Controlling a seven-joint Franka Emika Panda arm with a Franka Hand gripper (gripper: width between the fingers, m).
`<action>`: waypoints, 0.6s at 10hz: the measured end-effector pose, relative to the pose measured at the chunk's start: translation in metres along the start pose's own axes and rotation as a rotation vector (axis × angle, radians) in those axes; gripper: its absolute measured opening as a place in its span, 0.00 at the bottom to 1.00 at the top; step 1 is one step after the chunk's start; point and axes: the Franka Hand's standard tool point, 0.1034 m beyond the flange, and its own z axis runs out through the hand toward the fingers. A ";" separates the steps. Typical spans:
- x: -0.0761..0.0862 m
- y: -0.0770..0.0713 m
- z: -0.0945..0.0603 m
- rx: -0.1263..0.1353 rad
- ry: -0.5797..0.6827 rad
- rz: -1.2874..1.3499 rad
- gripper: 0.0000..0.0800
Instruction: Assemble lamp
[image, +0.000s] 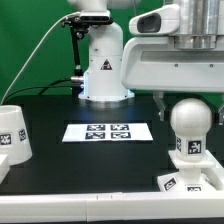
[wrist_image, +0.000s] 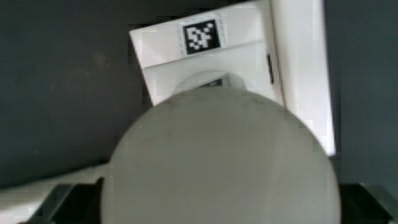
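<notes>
Where the black surface (image: 60, 170) runs toward the exterior view's right, finds the bulb (image: 187, 125) standing upright, neck down, on the squat stepped base (image: 195, 183), close to the front edge. Hangs the pincer (image: 187, 104) low over that bulb, jaws apart, one dark finger (image: 161, 100) pressed against the round head, the other finger hard to make out. Clamps the head from both sides. From the wrist view, looks straight down on the bulb (wrist_image: 222, 160), its pale dome filling most of the picture, with dark fingertips (wrist_image: 71, 205) at either side of it and the base (wrist_image: 214, 60) beyond, bearing a black-and-white tag (wrist_image: 205, 37). Shows further small tags on the bulb's neck (image: 188, 147) and on the base's side (image: 170, 182). Leaves the tapered shade (image: 12, 135) well apart at the exterior view's left, partly cut off by the picture's edge. Between shade and bulb, places the marker board (image: 108, 131) flat on the surface, in front of the white robot pedestal (image: 105, 65) with its triangle sticker
</notes>
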 end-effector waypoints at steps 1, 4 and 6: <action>0.000 0.001 0.000 0.005 -0.005 0.152 0.72; -0.004 -0.003 0.000 0.000 0.000 0.440 0.72; -0.004 0.000 0.000 -0.004 -0.003 0.519 0.72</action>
